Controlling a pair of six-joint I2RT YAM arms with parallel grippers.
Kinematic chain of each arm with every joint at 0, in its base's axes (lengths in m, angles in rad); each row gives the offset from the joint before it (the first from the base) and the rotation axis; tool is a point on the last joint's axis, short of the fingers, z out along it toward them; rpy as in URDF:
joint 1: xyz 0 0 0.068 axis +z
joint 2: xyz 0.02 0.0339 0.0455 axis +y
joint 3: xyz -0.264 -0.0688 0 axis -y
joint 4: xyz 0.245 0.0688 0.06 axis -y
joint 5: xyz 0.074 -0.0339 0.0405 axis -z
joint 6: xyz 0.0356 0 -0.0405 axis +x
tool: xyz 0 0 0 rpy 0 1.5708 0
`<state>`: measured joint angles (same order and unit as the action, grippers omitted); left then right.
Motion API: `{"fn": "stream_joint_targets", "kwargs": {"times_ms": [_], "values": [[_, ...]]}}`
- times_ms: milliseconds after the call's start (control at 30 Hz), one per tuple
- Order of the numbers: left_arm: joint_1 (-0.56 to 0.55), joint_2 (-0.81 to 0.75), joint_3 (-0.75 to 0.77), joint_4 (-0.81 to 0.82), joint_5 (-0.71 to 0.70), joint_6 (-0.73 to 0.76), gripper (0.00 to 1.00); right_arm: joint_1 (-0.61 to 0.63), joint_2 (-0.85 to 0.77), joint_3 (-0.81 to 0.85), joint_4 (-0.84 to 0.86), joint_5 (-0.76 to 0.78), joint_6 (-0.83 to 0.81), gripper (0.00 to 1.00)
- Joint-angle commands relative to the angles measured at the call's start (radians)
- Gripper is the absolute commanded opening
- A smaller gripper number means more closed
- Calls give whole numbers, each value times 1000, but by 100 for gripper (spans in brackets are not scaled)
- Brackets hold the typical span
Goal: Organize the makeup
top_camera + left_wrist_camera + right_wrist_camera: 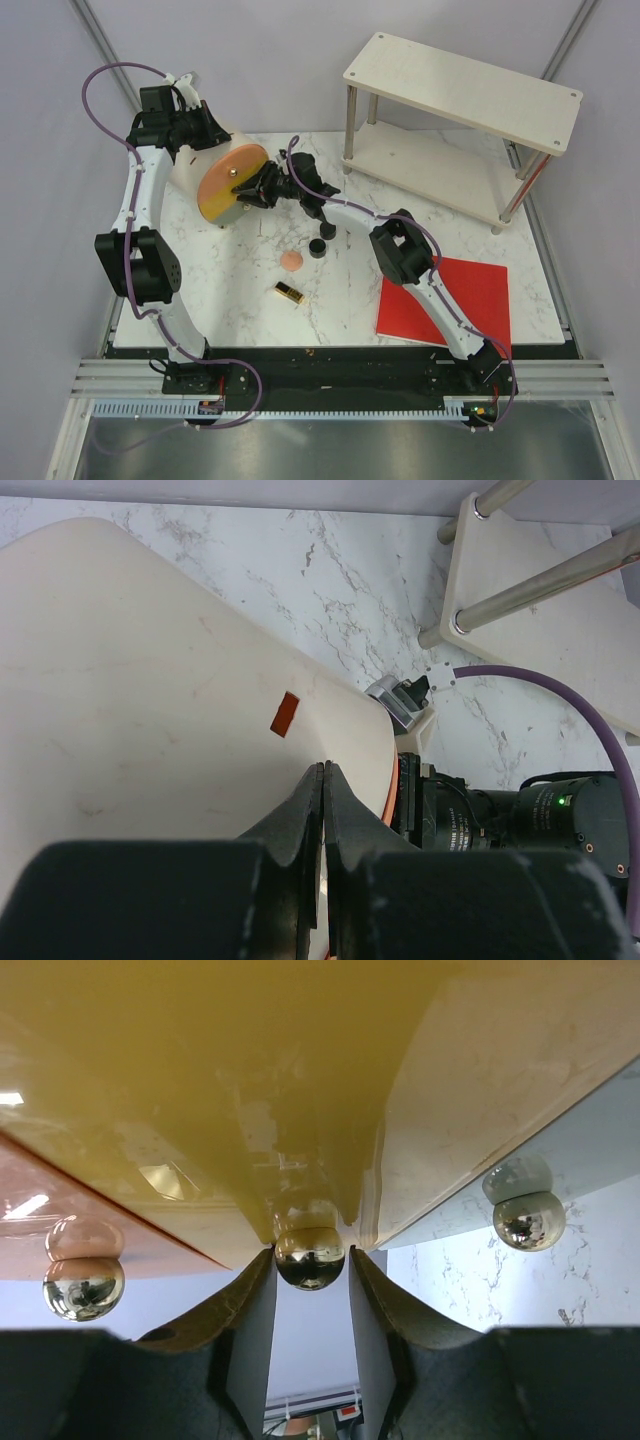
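Far left, behind the case [192, 168]: we see the left gripper [323, 775] with its jaws together, pressed against the case's cream wall. We can't tell whether a thin edge is pinched between them.

The case sits at the back-left corner of the counter [235, 320], close to the left and back edges. It is tipped on its side, and its orange-yellow lid [228, 188] faces right and toward the front.

Just right of the case: the right gripper [312, 1272] is at the lid, its jaws part open, one on each side of the gold knob [310, 1245] and not yet closed on it. We see two more gold balls [84, 1285] [528, 1218], one on each side of the knob and clear of the fingers.

Right and in front of the case, the makeup lies loose on the marble:
- Two black compacts [327, 231] [317, 247] sit close together, just beside the right arm's forearm.
- The peach puff [291, 260] lies a little further forward of the case, apart from the compacts.
- The gold-and-black lipstick [289, 292] lies flat further forward again, the piece closest to the counter's near edge.

We see bare marble straight in front of the case down to the near edge, and more between the pieces.

Far right of the case: the red sheet [475, 290] lies flat and reaches the near edge, with the right arm crossing over its left part.

Back right of the case: a two-level shelf [470, 85] stands on metal legs, well apart from the makeup.
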<state>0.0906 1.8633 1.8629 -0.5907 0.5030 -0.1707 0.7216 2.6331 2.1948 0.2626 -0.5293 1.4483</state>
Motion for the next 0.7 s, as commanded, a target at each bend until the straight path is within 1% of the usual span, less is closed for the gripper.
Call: {"fn": "stream_joint_targets", "kwargs": {"times_ms": [0, 133, 367, 533, 667], "values": [[20, 51, -70, -221, -73, 23, 8, -14, 1, 11, 46, 26, 9, 43], [20, 51, -71, -221, -73, 23, 8, -25, -15, -23, 66, 31, 12, 44], [20, 50, -70, -219, -72, 23, 8, -25, -4, -15, 78, 35, 24, 43], [21, 47, -73, -222, -75, 25, 8, -28, 2, -13, 79, 45, 27, 41], [21, 46, -73, -222, -75, 25, 8, -36, 4, -13, 79, 54, 30, 38]]}}
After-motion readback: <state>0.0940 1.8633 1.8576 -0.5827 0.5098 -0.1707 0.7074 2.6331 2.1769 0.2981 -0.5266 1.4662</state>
